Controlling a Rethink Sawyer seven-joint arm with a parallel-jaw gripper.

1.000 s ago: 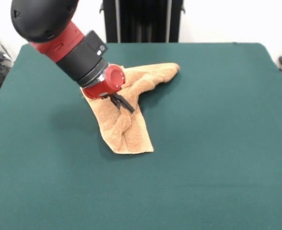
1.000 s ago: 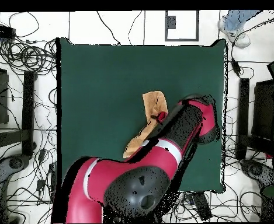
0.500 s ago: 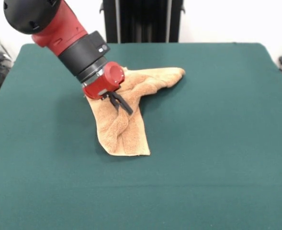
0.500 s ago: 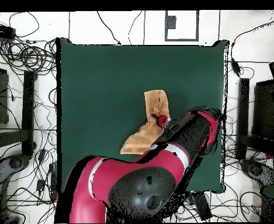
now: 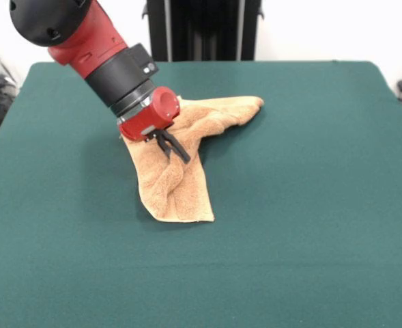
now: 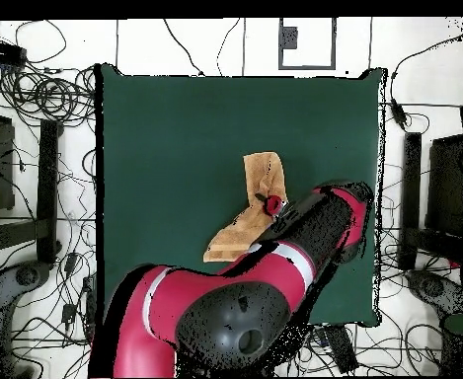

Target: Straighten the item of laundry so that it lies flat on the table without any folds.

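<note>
The item of laundry (image 5: 177, 181), an orange-tan towel, lies crumpled on the green table (image 5: 310, 205) left of centre. One lobe runs toward the front edge and another stretches right to a tip (image 5: 252, 104). A raised fold runs along its middle. My gripper (image 5: 175, 147) comes down from the upper left, its black fingers pressed together on that fold at the towel's middle. In the overhead view the towel (image 6: 263, 173) bends in an L around the gripper (image 6: 271, 204), and the arm hides part of it.
Green table surface (image 6: 176, 128) surrounds the towel on all sides, with the most room to the right and front in the front view. Cables (image 6: 38, 94) and black stands (image 6: 413, 197) lie on the floor beyond the table edges.
Over the last second the gripper turned slightly and pulled the towel with it, so the right tip slid a little right and the front lobe shifted left. It has barely moved in the last half second.
</note>
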